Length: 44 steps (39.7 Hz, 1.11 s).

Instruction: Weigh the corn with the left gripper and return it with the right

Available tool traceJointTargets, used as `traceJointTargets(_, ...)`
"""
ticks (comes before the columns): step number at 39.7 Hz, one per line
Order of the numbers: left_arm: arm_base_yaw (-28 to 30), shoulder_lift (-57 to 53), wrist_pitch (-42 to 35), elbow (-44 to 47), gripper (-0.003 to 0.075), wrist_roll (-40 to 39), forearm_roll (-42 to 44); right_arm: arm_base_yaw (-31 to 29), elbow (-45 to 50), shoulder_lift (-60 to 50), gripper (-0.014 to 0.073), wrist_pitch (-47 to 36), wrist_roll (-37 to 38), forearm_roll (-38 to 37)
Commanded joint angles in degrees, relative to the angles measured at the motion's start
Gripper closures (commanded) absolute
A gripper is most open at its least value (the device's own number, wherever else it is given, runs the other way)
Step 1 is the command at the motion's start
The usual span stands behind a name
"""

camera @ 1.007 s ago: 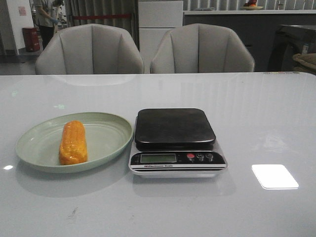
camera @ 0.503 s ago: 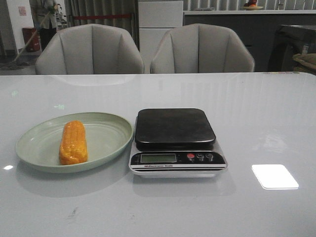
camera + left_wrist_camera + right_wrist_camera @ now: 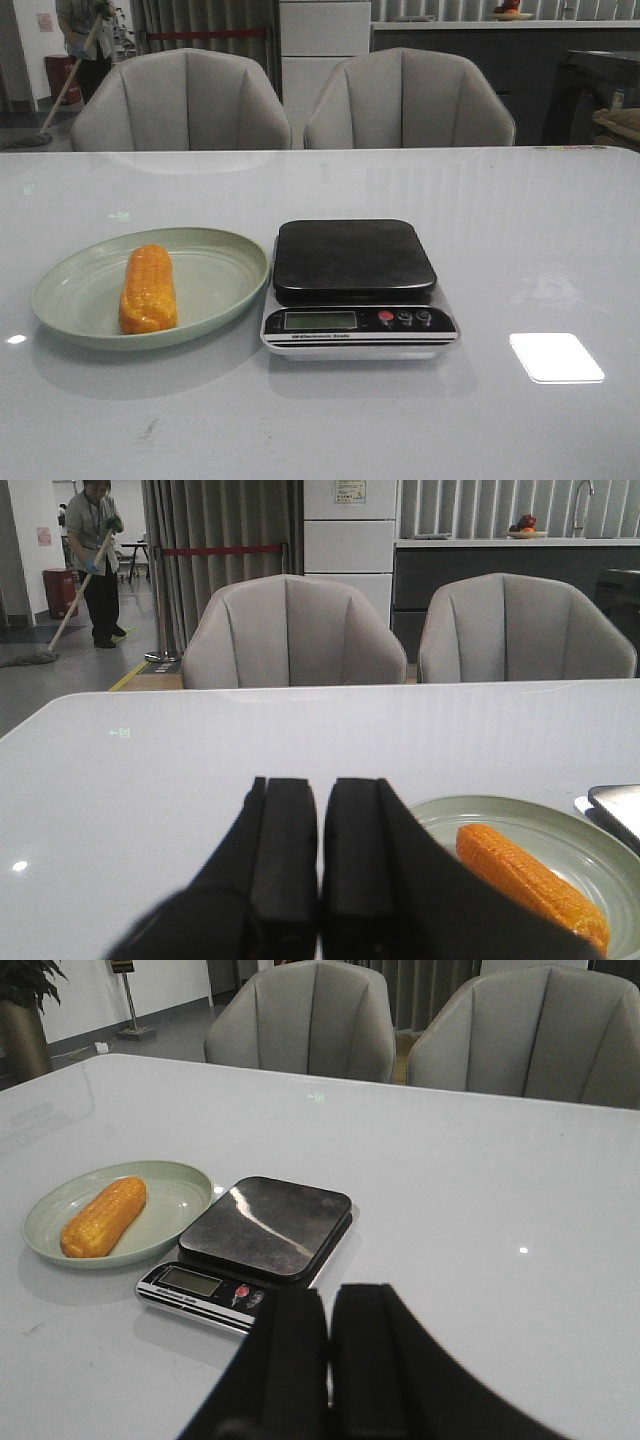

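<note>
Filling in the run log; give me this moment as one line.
corn: on plate, untouched | scale: bare | left gripper: shut, away from corn | right gripper: shut, idle | stage: pre-pick

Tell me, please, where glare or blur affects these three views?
Front view: a bright rectangular glare patch on the table right of the scale. Right wrist view: a light streak across the scale's platform. Left wrist view: the left gripper fingers are close and soft-edged; the corn stays sharp.
</note>
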Motion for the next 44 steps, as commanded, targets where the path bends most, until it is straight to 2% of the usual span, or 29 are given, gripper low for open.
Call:
traceJointTargets(1, 0.17, -1.16, -4.73, 1.80, 0.0607, -0.22, -0.27, -2.22, -0.72, -0.58, 0.0418, -5.31, -1.66, -1.06)
traceJointTargets(8, 0.17, -1.16, -4.73, 1.80, 0.0607, -0.22, -0.27, -13.57, 2.54, -0.58, 0.0418, -12.20, -5.06, 0.84)
traceJointTargets(13, 0.17, -1.16, -4.73, 1.80, 0.0607, -0.22, -0.27, -20.59, 7.93, -0.58, 0.0418, -22.00, -13.14, 8.58)
traceJointTargets(16, 0.17, -1.16, -4.73, 1.80, 0.0607, -0.22, -0.27, -23.86, 12.56, -0.58, 0.0418, -28.56, -15.44, 12.84)
traceJointTargets(21, 0.17, -1.16, -4.73, 1.80, 0.0607, -0.22, -0.27, -25.64, 16.80, -0.58, 0.0418, -33.70, -15.38, 12.92)
traceJointTargets(31, 0.17, -1.16, -4.73, 1.80, 0.0607, -0.22, -0.27, -25.87, 16.75, -0.58, 0.0418, -32.86, -13.78, 9.29)
traceJointTargets(44, 0.17, -1.16, -4.73, 1.80, 0.0607, -0.22, -0.27, -25.92, 16.75, -0.58, 0.0418, -34.89, -12.73, 8.75)
